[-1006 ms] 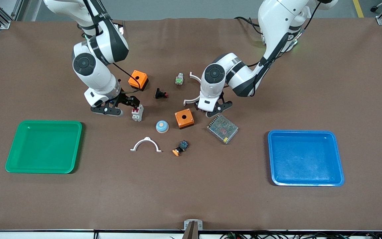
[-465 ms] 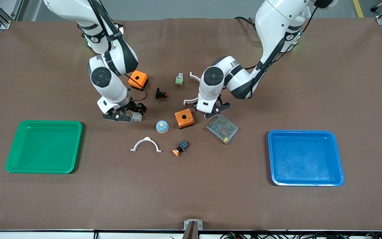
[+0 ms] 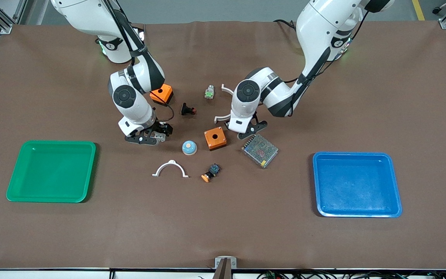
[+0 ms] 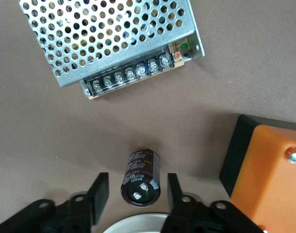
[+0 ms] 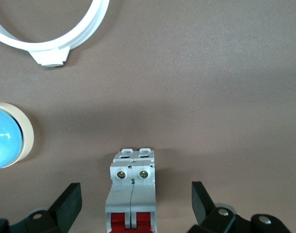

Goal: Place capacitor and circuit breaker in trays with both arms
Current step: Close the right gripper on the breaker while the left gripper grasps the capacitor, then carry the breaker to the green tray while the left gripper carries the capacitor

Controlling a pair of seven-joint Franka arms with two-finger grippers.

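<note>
Looking from the front: the right gripper [image 3: 150, 133] is low over the circuit breaker [image 3: 161, 135], near the green tray [image 3: 51, 171]. The left gripper [image 3: 247, 130] is low between the orange box [image 3: 215, 138] and the metal box [image 3: 259, 150].
Left wrist view: the capacitor [image 4: 140, 171] lies on the brown mat between the open fingers [image 4: 98, 191]. They sit just beside it, with a small gap on each side.
Right wrist view: the circuit breaker [image 5: 132, 193] lies between wide-open fingers [image 5: 70, 203]. Nothing is held.
Done: both grippers are lined up.
Left to do: squeeze, lift and carry each part. Both the green tray and the blue tray [image 3: 356, 184] hold nothing.
</note>
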